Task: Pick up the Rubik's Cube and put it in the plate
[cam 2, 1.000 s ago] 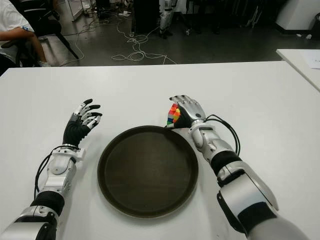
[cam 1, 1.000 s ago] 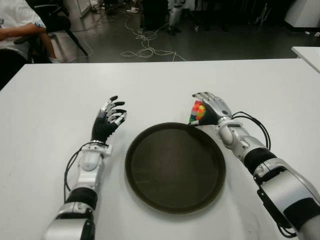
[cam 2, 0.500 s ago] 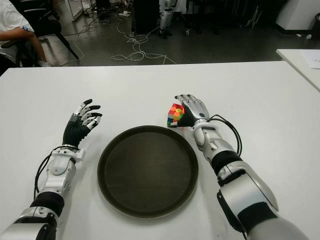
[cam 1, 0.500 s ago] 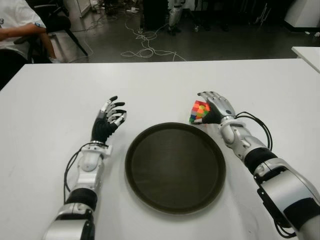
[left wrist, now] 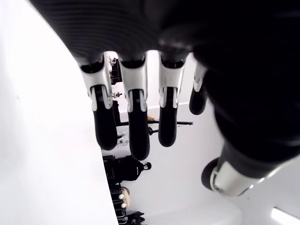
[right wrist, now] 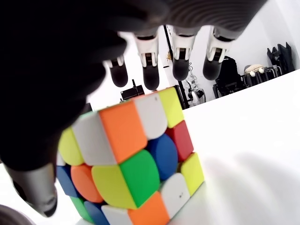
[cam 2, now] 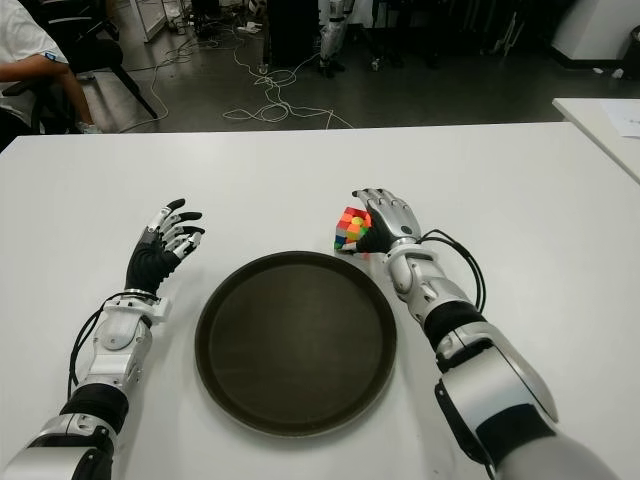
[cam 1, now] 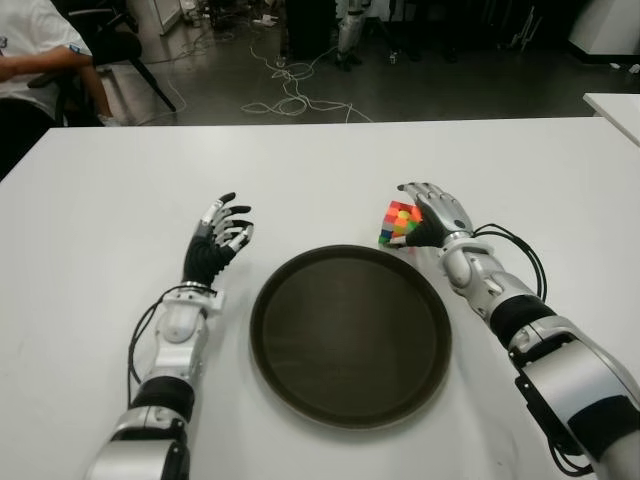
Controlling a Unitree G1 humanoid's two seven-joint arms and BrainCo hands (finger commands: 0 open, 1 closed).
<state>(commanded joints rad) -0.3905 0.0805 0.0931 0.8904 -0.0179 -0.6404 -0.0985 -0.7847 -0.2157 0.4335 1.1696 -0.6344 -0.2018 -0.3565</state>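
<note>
The Rubik's Cube stands tilted on the white table just past the far right rim of the dark round plate. My right hand is cupped around it from the right. In the right wrist view the cube lies close against the palm, the fingers reach out straight above it without touching, and the thumb shows beside it. My left hand is to the left of the plate, with its fingers spread and nothing in them.
The white table extends all around. Beyond its far edge are floor cables and a seated person at the far left. A second white table corner shows at the right.
My right hand has drawn slightly back to the right and its fingers have lifted off the cube. More of the cube shows now. The left hand has not moved.
</note>
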